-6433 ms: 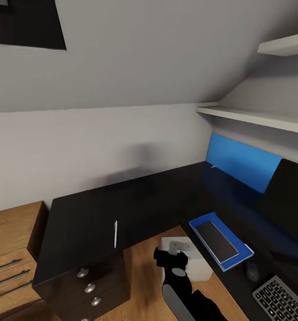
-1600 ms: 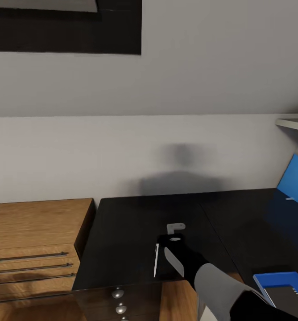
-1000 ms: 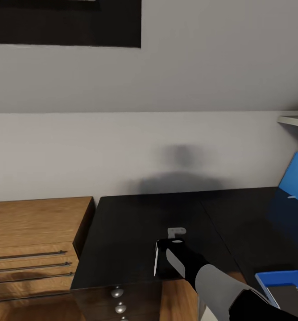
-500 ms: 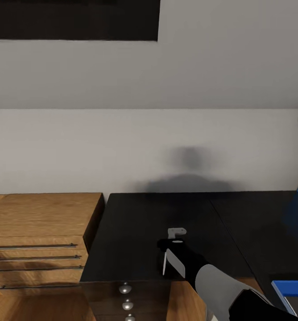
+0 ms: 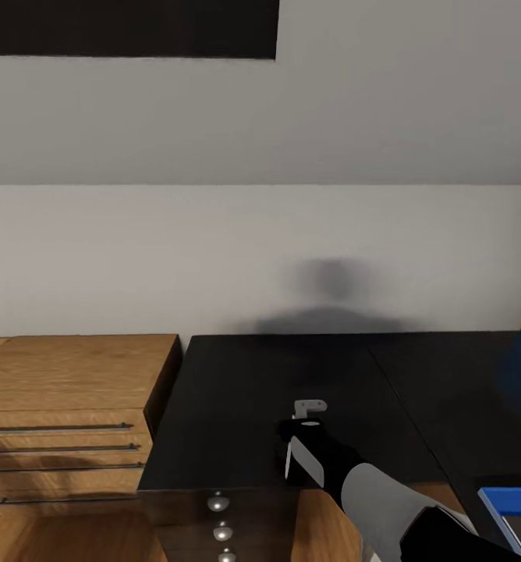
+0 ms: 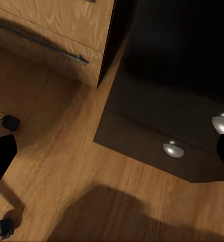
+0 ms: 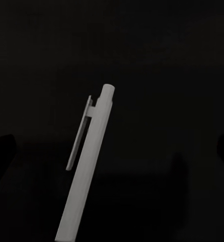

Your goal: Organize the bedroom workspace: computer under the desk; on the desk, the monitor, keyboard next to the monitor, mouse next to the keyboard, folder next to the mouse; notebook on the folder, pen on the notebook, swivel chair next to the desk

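Right gripper (image 5: 298, 437) hangs low over the front edge of the desk (image 5: 237, 390), above the drawer unit, its dark fingers spread wide at the margins of the right wrist view. Between them the pen (image 7: 86, 166) lies loose on the black top, clip end pointing away, apparently lined up for a pinch. Left gripper looks down at floor and drawer knobs (image 6: 172, 149); its opening I cannot tell.
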Available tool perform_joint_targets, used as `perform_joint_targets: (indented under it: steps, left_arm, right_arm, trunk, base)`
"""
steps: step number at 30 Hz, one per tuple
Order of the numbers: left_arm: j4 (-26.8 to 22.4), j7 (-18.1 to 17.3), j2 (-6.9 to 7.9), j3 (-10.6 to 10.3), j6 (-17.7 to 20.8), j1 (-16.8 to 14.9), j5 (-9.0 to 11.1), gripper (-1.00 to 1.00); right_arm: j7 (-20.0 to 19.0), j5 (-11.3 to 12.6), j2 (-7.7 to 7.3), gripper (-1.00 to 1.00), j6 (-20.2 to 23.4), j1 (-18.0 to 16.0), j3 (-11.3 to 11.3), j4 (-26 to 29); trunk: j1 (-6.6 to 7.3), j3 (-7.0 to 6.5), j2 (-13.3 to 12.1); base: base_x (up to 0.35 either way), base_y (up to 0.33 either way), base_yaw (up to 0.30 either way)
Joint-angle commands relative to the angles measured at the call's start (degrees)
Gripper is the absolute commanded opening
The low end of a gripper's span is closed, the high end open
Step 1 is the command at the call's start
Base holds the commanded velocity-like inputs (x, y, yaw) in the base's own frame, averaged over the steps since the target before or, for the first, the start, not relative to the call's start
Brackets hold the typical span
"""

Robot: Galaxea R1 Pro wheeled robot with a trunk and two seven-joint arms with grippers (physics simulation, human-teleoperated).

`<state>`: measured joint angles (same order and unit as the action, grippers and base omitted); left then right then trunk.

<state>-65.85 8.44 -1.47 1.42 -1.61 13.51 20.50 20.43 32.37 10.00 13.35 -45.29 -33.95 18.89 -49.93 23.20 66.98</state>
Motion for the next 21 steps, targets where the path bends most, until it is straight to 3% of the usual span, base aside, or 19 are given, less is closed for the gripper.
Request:
perform_joint_targets:
  steps: [1, 12, 21]
  left_arm:
    - [-0.1, 0.1, -0.02, 0.0, -0.1, 0.0, 0.6, 1.0]
    - [-0.1, 0.1, -0.02, 0.0, -0.1, 0.0, 0.5, 1.0]
    - [-0.1, 0.1, -0.02, 0.0, -0.1, 0.0, 0.6, 1.0]
  right_arm:
    - [0.6, 0.2, 0.0, 1.0, 0.3, -0.1, -0.4, 0.0]
    - [1.0, 0.2, 0.0, 1.0, 0.3, -0.1, -0.4, -0.2]
    - [0.9, 0.1, 0.0, 1.0, 0.3, -0.1, -0.4, -0.3]
  trunk:
    - [-0.23, 0.24, 0.5]
    - [-2.65, 2.22, 4.9]
    - [-2.65, 2.22, 4.9]
  base:
    - [0.0, 0.0, 0.0]
    - [0.0, 0.0, 0.0]
    - [0.0, 0.0, 0.0]
